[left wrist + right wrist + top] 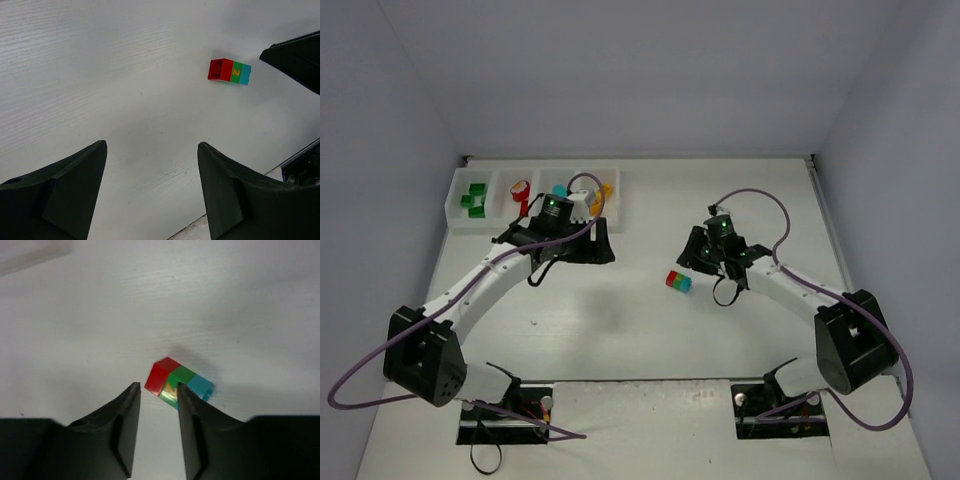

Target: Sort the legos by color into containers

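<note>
White worktop (620, 330), pale walls (620, 80) | stack (678, 281) of three bricks, red-green-cyan, yellow mark on the green, lying on its side near centre | long axis 10-to-4 o'clock in top view, red end at 10 | right claw (159, 386) pinched narrow, empty, tips at the stack | left claw (152, 145) wide, empty | tray (453, 212) at 10 o'clock

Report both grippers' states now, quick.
Left gripper: open, empty.
Right gripper: part open, nothing seen between its jaws; brick stack lies at its tips.
</note>
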